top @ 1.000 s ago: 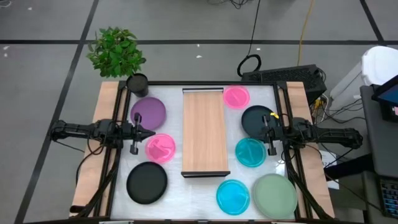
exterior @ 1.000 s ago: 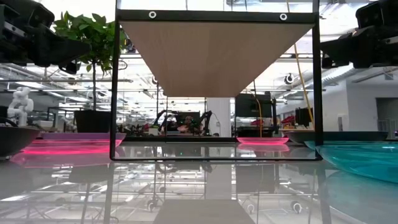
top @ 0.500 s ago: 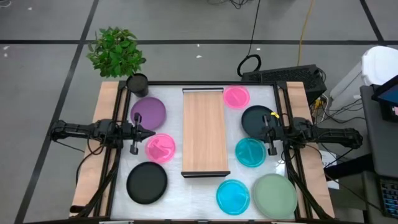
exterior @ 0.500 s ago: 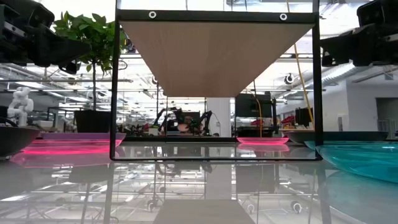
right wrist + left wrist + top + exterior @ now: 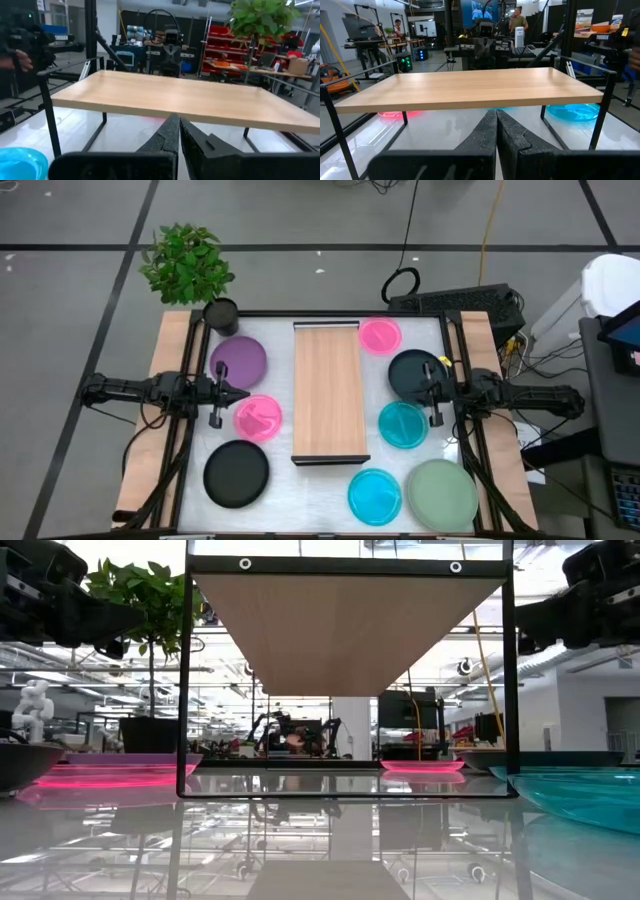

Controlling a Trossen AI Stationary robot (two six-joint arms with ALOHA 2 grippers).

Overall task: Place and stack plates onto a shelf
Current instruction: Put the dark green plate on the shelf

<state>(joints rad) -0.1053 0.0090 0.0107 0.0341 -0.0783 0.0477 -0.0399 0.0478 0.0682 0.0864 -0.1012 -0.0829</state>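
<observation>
8 plates (image 5: 241, 362) lie on the table around the shelf (image 5: 329, 390), none on it, so all the stacking appears to remain. Left gripper (image 5: 240, 394) and right gripper (image 5: 425, 391) hover on either side of the shelf, fingers clenched on nothing.

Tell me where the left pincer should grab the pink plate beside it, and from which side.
Probably the rim nearest the left pincer. The pink plate lies flat on the table, so only its thin raised edge offers a hold. Come from above on its left side, one finger inside the rim, one outside.
</observation>
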